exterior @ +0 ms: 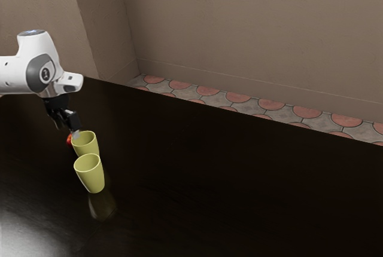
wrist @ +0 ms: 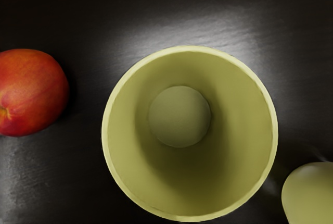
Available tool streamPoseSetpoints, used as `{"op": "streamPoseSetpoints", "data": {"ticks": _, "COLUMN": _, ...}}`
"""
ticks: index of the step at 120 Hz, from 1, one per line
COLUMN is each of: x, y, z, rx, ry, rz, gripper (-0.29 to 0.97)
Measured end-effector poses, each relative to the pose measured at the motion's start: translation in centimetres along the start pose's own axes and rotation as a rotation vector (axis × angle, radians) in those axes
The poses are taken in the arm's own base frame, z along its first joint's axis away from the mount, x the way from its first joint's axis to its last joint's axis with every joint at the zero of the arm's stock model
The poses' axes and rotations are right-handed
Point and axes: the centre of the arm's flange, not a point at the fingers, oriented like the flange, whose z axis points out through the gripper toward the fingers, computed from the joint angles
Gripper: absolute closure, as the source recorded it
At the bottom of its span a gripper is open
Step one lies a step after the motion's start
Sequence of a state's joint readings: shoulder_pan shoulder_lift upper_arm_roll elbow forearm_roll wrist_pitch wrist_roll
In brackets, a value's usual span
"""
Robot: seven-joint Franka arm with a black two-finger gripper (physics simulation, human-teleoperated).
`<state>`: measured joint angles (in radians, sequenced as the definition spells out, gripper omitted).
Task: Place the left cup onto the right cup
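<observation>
Yellow-green cup [wrist: 179,182] stands upright directly beneath the gripper [exterior: 74,132].

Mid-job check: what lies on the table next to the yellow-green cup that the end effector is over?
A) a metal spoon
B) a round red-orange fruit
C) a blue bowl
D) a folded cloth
B: the wrist view shows a round red-orange fruit on the dark wooden table, beside the open-topped yellow-green cup and apart from it.

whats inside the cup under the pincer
Nothing: the wrist view looks straight into the cup and shows its bare round bottom. The table under it is bare.
</observation>
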<state>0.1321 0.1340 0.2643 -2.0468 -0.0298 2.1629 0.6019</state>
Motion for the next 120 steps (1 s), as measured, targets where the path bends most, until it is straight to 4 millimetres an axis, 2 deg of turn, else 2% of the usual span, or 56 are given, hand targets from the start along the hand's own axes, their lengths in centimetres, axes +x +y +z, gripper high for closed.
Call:
{"op": "streamPoseSetpoints", "data": {"ticks": 25, "x": -1.6, "y": -1.9, "z": -0.1, "rx": 0.001, "ry": 0.004, "rz": -0.032, "gripper": 0.04}}
{"op": "streamPoseSetpoints", "data": {"ticks": 47, "x": -1.6, "y": -2.5, "z": 0.3, "rx": 0.003, "ry": 0.000, "rz": -0.031, "gripper": 0.04}}
{"op": "streamPoseSetpoints", "data": {"ticks": 82, "x": 1.5, "y": -3.9, "z": 1.2, "rx": 0.031, "ry": 0.000, "rz": -0.012, "gripper": 0.04}}
{"op": "streamPoseSetpoints", "data": {"ticks": 120, "x": 4.0, "y": -4.1, "z": 1.6, "rx": 0.038, "ry": -0.001, "rz": 0.012, "gripper": 0.04}}
